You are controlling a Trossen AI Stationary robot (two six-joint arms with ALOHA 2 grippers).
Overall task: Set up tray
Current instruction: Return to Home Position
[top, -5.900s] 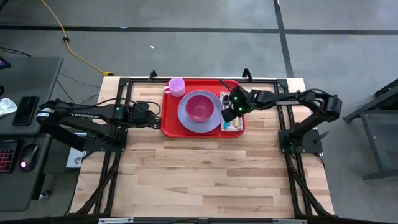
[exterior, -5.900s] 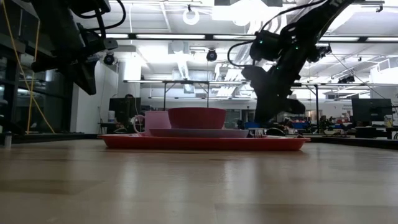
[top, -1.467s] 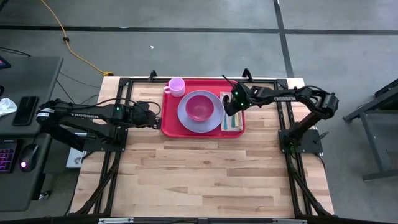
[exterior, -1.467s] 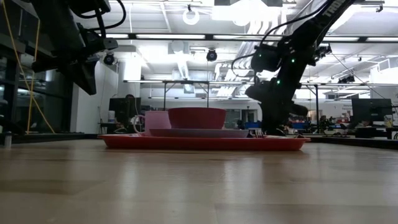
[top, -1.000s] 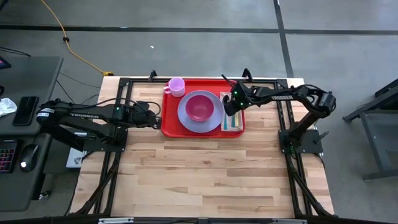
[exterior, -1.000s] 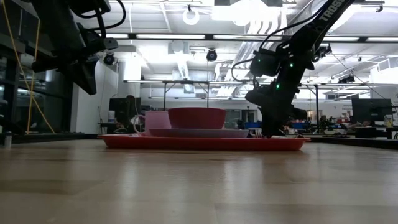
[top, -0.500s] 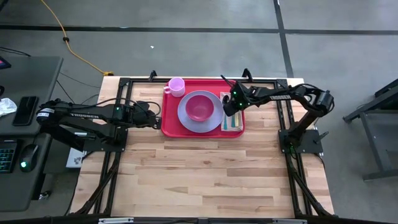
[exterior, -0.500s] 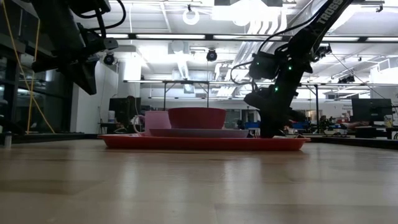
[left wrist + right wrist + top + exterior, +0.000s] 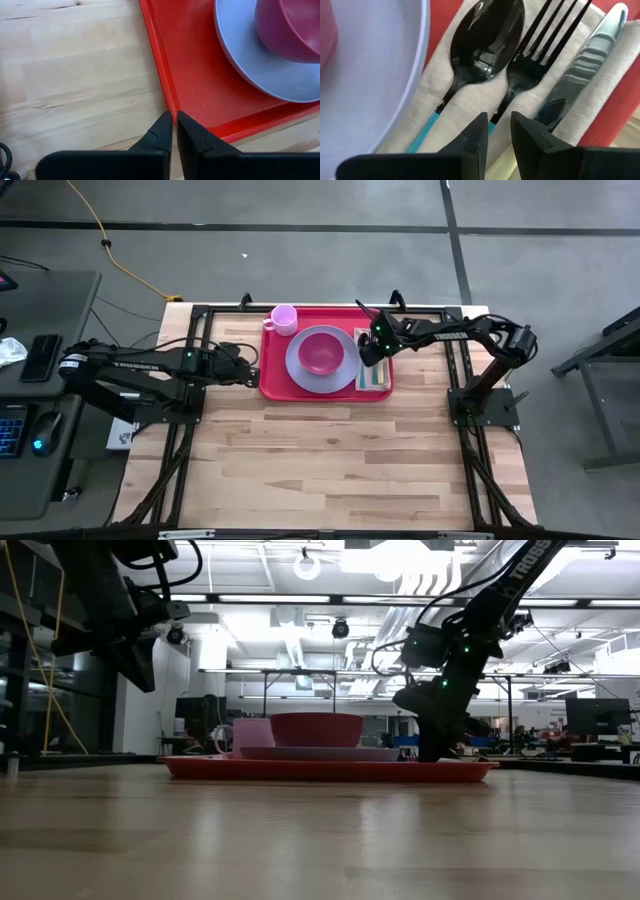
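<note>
The right tool [image 9: 367, 354] hangs low over the right end of the tray [image 9: 272, 386], its fingers [image 9: 481, 125] a narrow gap apart and gripping nothing. The right wrist view looks straight down on the tan napkin [image 9: 449, 82], where the spoon [image 9: 487, 35], fork [image 9: 546, 27] and knife [image 9: 585, 65] lie side by side. The tray sits toward the far edge of the bench [image 9: 320, 460], its long axis running across from one arm to the other. It also carries the lavender plate [image 9: 298, 370] with a pink bowl [image 9: 320, 352], and a cup [image 9: 284, 318] in its far left corner. For this tool the tray is directly underneath, so backing off to rest looks like a lift first, then a pull toward its own side, keeping clear of the cutlery. The left tool [image 9: 174, 120] waits with fingers pressed together and empty, just beside the tray's left rim near its front corner; it seems already outside the tray.
</note>
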